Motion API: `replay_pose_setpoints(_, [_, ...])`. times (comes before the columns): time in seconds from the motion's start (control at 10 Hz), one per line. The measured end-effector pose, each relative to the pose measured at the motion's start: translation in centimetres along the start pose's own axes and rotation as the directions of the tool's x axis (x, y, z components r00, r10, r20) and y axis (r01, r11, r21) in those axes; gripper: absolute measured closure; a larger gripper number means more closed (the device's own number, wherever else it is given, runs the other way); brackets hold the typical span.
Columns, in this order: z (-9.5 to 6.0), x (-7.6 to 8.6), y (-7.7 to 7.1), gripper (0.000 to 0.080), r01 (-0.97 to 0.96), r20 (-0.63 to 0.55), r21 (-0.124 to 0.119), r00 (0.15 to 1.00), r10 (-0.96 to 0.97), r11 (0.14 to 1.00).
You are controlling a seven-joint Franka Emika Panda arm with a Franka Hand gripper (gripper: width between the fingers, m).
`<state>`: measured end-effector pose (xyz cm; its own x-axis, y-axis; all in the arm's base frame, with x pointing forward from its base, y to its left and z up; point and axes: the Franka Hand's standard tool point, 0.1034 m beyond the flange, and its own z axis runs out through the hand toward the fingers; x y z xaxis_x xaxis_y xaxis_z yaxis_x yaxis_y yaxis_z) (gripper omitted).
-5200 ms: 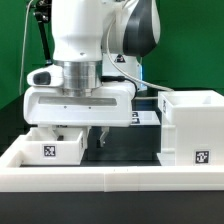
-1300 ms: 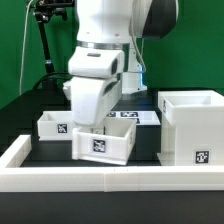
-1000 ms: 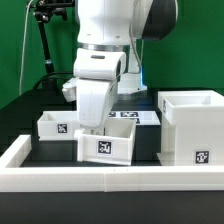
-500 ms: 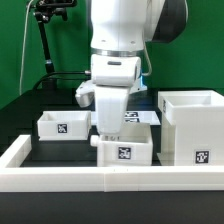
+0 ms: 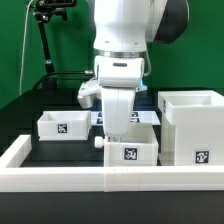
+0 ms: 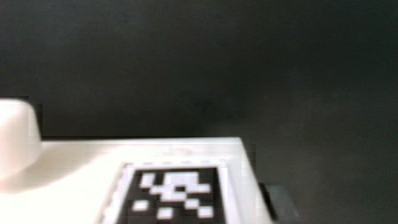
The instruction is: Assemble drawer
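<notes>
Arm: the white robot arm point(image 5: 125, 40) fills the upper centre of the exterior view and points straight down.
Fingers: the fingers point(image 5: 120, 134) are drawn narrow on the back wall of the held tray. Their tips are hidden behind the hand and the tray's rim.
Held tray: the held tray point(image 5: 128, 151) is at lower centre, directly under the hand and level. Its tag point(image 5: 130, 154) is on the front face and a small knob point(image 5: 98, 142) sticks out on the side toward the frame's left. It is just behind the border wall. Whether its base touches the counter cannot be told.
Second tray: the second tray point(image 5: 62, 124) stands on the counter at left of centre, apart from the held tray, with its tag facing front.
Shell: the shell point(image 5: 190, 125) stands upright at the right with its top open and a tag low on its front. It is just beside the held tray, with a slim gap between them.
Marker board: the marker board point(image 5: 146, 117) lies flat behind the held tray, partly hidden by the arm.
Border wall: the border wall point(image 5: 60, 178) runs across the bottom of the frame.
Counter: the counter point(image 5: 55, 150) is black.
Wrist view: the held tray's white face and its tag point(image 6: 175, 195) appear close and blurred, with dark counter point(image 6: 214, 60) beyond.
Background: a black stand point(image 5: 45, 45) is at upper left against green.
</notes>
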<state>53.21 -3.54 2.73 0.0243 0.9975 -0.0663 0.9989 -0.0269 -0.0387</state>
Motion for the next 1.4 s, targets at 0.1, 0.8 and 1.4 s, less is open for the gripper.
replay_pose_setpoints(0.1, [0.05, 0.0, -0.02, 0.0757, 0.027, 0.003, 0.001, 1.0, -0.027, 1.0])
replay_pose_setpoints(0.8, [0.71, 0.19, -0.27, 0.0757, 0.108, 0.01, 0.003, 0.994, -0.108, 0.994])
replay_pose_setpoints(1.4, [0.87, 0.03, -0.3, 0.0757, 0.105, 0.01, -0.011, 0.994, -0.105, 0.994])
